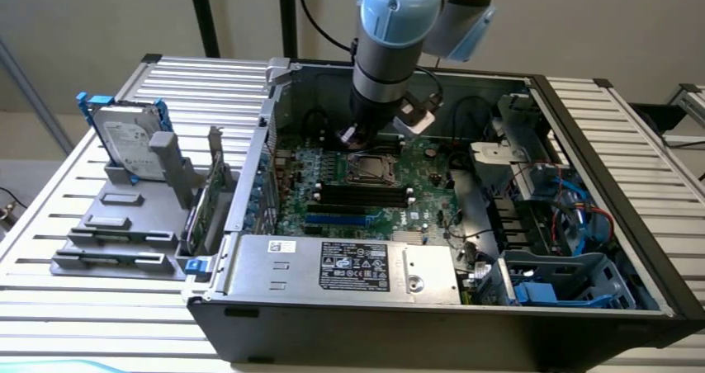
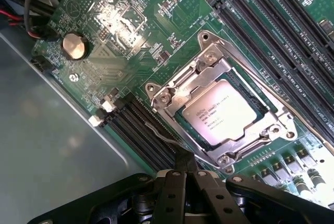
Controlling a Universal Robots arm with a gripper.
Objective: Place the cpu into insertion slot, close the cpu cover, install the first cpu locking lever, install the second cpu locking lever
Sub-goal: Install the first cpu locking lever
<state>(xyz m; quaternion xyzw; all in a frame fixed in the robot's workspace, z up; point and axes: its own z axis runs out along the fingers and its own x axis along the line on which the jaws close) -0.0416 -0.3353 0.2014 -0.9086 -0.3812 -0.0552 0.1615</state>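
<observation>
The cpu (image 2: 224, 114) lies silvery face up in its socket on the green motherboard (image 2: 120, 20). The cpu cover (image 2: 209, 70), a silvery frame with a square window, lies flat around it. A thin wire locking lever (image 2: 159, 134) stands off the socket's edge, just in front of my gripper (image 2: 183, 165). The black fingers are shut together, with their tips close to that lever's end; I cannot tell whether they touch it. In the exterior view my gripper (image 1: 355, 134) hangs inside the open computer case, just above the far side of the socket (image 1: 369, 168).
Black memory slots (image 2: 271, 31) run along two opposite sides of the socket, and a coin battery (image 2: 73, 45) sits further off. The case's grey wall (image 2: 47, 130) is close by. A power supply (image 1: 342, 266) sits at the case front, cables (image 1: 573, 216) at the exterior view's right, a hard drive (image 1: 127, 146) outside at its left.
</observation>
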